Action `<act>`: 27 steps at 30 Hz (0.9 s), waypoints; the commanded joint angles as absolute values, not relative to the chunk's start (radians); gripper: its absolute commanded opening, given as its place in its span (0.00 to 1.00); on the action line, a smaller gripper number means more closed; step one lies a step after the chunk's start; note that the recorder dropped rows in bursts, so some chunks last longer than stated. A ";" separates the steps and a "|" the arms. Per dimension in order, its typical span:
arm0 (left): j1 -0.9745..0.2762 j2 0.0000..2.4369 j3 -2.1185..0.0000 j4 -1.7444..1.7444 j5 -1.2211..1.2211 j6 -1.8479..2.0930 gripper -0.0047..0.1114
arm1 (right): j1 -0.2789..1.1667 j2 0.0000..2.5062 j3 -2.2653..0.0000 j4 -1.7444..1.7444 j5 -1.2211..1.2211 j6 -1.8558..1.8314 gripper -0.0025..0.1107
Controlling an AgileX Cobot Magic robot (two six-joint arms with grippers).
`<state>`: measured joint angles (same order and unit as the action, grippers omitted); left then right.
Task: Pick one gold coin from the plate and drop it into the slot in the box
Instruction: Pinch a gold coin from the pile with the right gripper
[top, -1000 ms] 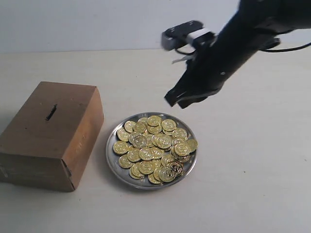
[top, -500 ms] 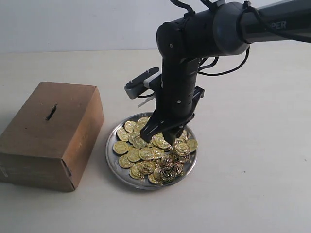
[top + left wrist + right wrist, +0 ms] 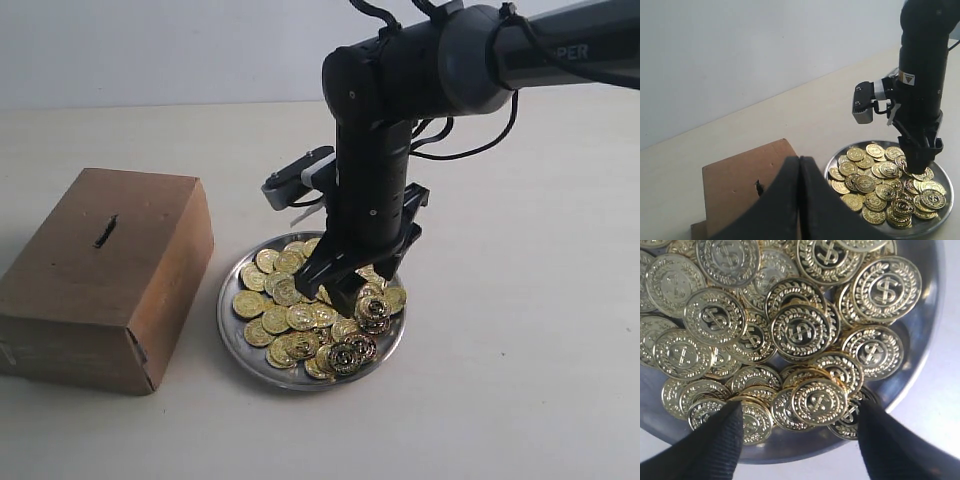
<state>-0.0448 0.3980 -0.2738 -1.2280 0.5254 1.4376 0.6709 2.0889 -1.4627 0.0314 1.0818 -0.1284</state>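
The silver-grey plate (image 3: 226, 318) holds a heap of gold coins (image 3: 300, 318) and lies right of the brown box (image 3: 150, 290), whose dark slot (image 3: 105, 231) is in its top face. My right gripper (image 3: 330, 292) points straight down into the plate's right half. In the right wrist view the right gripper (image 3: 800, 409) is open, its black fingertips (image 3: 720, 440) straddling a raised coin (image 3: 819, 401) near the plate's rim (image 3: 922, 350). My left gripper (image 3: 800, 161) is shut with nothing in it, high above the table, away from the box.
A pale tabletop (image 3: 520, 400) lies all round the box and plate, with a white wall (image 3: 150, 50) behind. The right arm's black links and cables (image 3: 440, 70) reach in from the upper right, over the plate's far side.
The right arm swung in from the upper right and came down onto the coins. In the last half second its gripper shifted slightly right and lower. Box and plate stayed put.
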 commanded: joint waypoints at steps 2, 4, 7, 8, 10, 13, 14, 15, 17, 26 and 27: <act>-0.051 0.404 -0.279 -1.240 0.535 1.444 0.04 | 0.674 2.110 -1.472 0.024 1.086 -0.128 0.57; -0.051 0.404 -0.279 -1.240 0.535 1.444 0.04 | 0.674 2.109 -1.472 0.024 1.086 -0.132 0.57; -0.051 0.404 -0.279 -1.240 0.535 1.444 0.04 | 0.674 2.109 -1.472 0.017 1.086 -0.138 0.56; -0.051 0.404 -0.279 -1.240 0.535 1.444 0.04 | 0.674 2.109 -1.472 0.017 1.086 -0.145 0.55; -0.051 0.404 -0.279 -1.240 0.535 1.444 0.04 | 0.674 2.109 -1.472 0.017 1.086 -0.157 0.53; -0.051 0.404 -0.279 -1.240 0.535 1.446 0.04 | 0.674 2.109 -1.472 0.019 1.093 -0.182 0.52; -0.051 0.404 -0.279 -1.240 0.535 1.446 0.04 | 0.674 2.109 -1.472 0.019 1.093 -0.188 0.52; -0.051 0.404 -0.279 -1.240 0.535 1.446 0.04 | 0.674 2.109 -1.472 0.019 1.093 -0.195 0.52; -0.051 0.404 -0.279 -1.240 0.535 1.446 0.04 | 0.674 2.109 -1.472 0.019 1.093 -0.199 0.53; -0.051 0.404 -0.279 -1.240 0.535 1.446 0.04 | 0.672 2.109 -1.422 0.013 1.055 -0.208 0.53; -0.051 0.404 -0.279 -1.240 0.535 1.446 0.04 | 0.672 2.109 -1.422 0.013 1.057 -0.208 0.53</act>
